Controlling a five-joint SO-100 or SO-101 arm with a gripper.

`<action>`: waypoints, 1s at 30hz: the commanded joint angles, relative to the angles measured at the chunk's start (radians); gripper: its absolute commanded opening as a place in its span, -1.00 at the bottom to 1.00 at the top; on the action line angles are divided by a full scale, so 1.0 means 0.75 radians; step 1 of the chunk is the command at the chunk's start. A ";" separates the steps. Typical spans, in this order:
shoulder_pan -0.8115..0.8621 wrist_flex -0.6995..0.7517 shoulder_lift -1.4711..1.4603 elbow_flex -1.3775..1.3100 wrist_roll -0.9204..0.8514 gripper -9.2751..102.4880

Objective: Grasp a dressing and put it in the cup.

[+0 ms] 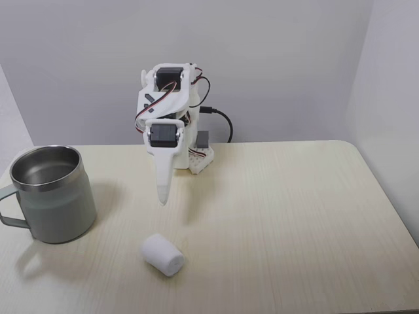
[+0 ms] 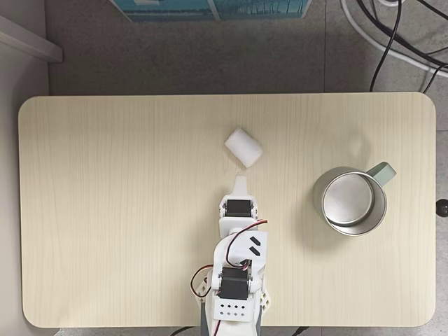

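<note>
White roll, the dressing, lies free on the table; the gripper hovers just short, clenched on nothing. Approach step: it needs spreading and lowering, with the cup waiting.

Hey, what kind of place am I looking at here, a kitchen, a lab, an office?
Probably an office or home robotics corner, not a kitchen: a light wooden table against plain grey walls, a small white robot arm clamped at its edge, and loose cables on the grey floor beside it.
</note>
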 commanded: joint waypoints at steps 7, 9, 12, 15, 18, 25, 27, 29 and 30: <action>-0.004 -0.018 -0.006 0.004 0.000 -0.84; -0.004 -0.018 -0.006 0.004 0.000 -0.84; -0.002 -0.018 -0.006 0.004 0.000 -0.84; -0.002 -0.014 -0.006 0.006 -0.008 -0.84; -0.002 -0.008 -0.006 0.035 0.008 -0.84; -0.004 0.104 -0.006 0.256 0.112 -0.75; 0.010 0.137 0.018 0.337 0.184 -0.65; 0.012 0.157 0.115 0.436 0.237 -0.58; 0.014 0.164 0.192 0.495 0.264 -0.55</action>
